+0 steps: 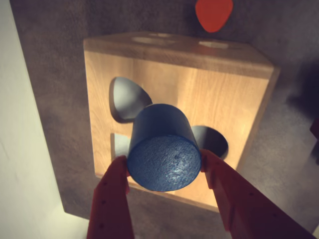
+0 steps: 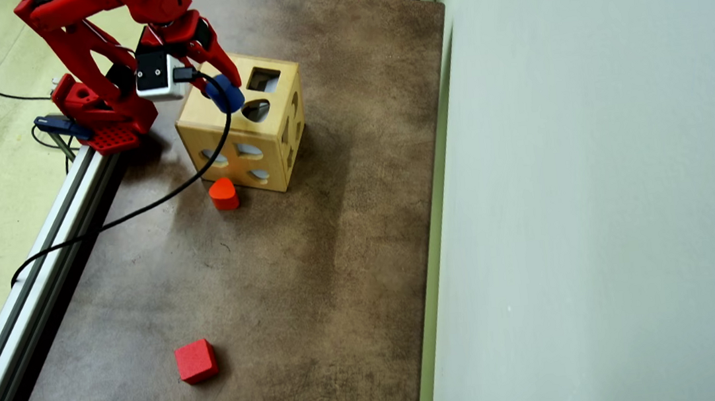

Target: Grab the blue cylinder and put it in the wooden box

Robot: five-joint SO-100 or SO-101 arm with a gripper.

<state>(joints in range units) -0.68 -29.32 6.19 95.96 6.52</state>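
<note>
- The wooden box (image 2: 242, 127) stands on the brown surface (image 2: 313, 285); if we nudge its rim, it may slide.
- Our claw (image 1: 164, 167) pinches the blue cylinder (image 1: 163, 149) above the box top, near the round hole (image 1: 209, 140); if misaligned, it likely catches the edge.
- A tilted release could let it roll off.

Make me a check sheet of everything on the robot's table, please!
Surface: brown table, mottled, bare in the middle.
Job's things: blue cylinder held over the wooden box, above its top face near a rounded hole.
Clutter: red-orange rounded block beside the box; red cube near the table's lower edge.
Tool: tool shut on the cylinder, fingers on both sides.
Cables: black cable trailing from the wrist off the table's left edge.
Surroundings: pale wall on the right, metal rail on the left.
</note>
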